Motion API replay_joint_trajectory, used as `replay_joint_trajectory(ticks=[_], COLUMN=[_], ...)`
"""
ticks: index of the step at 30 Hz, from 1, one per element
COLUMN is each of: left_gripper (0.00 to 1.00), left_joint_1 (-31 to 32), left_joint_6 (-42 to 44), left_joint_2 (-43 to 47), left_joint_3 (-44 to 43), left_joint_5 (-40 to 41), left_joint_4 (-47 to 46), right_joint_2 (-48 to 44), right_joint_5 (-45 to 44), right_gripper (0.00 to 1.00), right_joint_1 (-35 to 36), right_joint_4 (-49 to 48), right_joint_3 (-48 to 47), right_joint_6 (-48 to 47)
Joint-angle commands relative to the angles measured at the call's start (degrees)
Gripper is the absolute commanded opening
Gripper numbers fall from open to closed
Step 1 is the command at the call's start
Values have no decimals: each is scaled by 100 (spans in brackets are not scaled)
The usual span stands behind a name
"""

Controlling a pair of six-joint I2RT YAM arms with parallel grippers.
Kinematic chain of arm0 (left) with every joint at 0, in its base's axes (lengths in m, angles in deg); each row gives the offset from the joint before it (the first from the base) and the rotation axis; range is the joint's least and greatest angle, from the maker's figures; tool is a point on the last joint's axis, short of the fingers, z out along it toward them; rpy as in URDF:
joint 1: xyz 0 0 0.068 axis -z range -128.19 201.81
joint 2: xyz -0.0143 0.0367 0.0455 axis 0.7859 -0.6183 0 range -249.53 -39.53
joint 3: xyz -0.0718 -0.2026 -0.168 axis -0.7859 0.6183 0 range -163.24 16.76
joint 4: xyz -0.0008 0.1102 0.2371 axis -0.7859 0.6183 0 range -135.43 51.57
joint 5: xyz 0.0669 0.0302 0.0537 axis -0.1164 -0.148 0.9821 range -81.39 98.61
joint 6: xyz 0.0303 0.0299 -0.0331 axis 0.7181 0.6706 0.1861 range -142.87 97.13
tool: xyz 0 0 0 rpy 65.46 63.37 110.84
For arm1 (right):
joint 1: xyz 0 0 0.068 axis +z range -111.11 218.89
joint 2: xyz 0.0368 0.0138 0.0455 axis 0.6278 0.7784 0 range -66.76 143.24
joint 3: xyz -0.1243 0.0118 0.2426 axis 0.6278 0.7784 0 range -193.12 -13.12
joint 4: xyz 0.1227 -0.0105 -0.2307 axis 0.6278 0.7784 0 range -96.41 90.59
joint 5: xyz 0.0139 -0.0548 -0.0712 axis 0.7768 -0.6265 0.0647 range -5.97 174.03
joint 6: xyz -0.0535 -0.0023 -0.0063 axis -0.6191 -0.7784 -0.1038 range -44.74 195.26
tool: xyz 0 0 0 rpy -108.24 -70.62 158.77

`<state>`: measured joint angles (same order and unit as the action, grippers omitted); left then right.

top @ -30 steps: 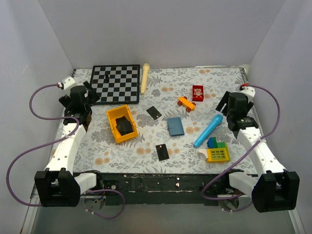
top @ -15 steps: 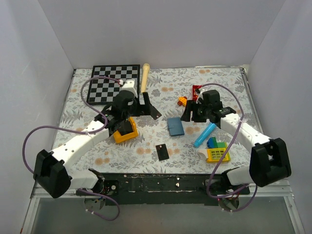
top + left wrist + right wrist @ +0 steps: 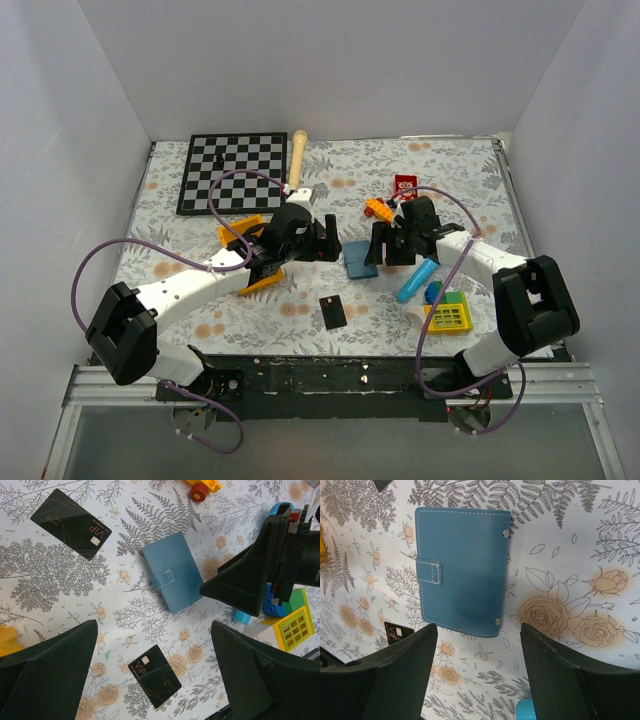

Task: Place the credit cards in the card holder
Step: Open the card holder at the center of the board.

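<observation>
The card holder (image 3: 360,262) is a closed slate-blue wallet with a snap tab, lying flat mid-table (image 3: 172,572) (image 3: 460,575). One black credit card (image 3: 333,311) lies near the front edge (image 3: 154,676), and its corner shows in the right wrist view (image 3: 397,632). A second credit card (image 3: 71,523) lies farther back, hidden under my arm in the top view. My left gripper (image 3: 322,243) (image 3: 154,630) hangs open just left of the holder, above the near card. My right gripper (image 3: 380,248) (image 3: 479,630) is open just right of the holder, holding nothing.
A chessboard (image 3: 232,172) and a wooden pin (image 3: 297,160) lie at the back left. A yellow bin (image 3: 245,232) sits under my left arm. A red box (image 3: 405,186), an orange toy car (image 3: 380,209), a blue tube (image 3: 418,280) and a yellow-green block toy (image 3: 447,315) crowd the right.
Both arms have swung in from the table's sides to the middle. The grippers now flank the card holder. Cards and holder have not moved.
</observation>
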<state>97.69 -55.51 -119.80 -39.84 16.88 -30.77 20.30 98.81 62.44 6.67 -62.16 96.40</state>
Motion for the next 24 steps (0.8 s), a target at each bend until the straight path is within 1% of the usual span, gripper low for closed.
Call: replay_joint_trajectory(ticks=[1, 12, 15, 17, 20, 21, 24], left_gripper=[98, 98, 98, 98, 98, 98, 98], left_joint_1=[17, 17, -36, -123, -343, -439, -712], left_joint_6=[-23, -31, -250, -365, -471, -532, -629], left_joint_2=[47, 46, 46, 73, 187, 205, 275], left_joint_3=[17, 79, 26, 61, 193, 245, 447], left_joint_5=[-10, 69, 288, 350, 53, -61, -466], left_joint_4=[-94, -95, 124, 231, 135, 82, -146], right_joint_2=[196, 943, 1023, 1075, 1146, 1146, 1093], right_joint_5=[-205, 270, 428, 516, 569, 578, 587], right_gripper=[77, 73, 68, 61, 50, 44, 30], right_joint_1=[18, 9, 9, 9, 9, 9, 9], right_joint_4=[-324, -649, -798, -912, -1018, -1062, -1132], right_joint_3=[-35, -273, -194, -98, 25, 60, 131], right_joint_6=[21, 30, 100, 161, 214, 232, 258])
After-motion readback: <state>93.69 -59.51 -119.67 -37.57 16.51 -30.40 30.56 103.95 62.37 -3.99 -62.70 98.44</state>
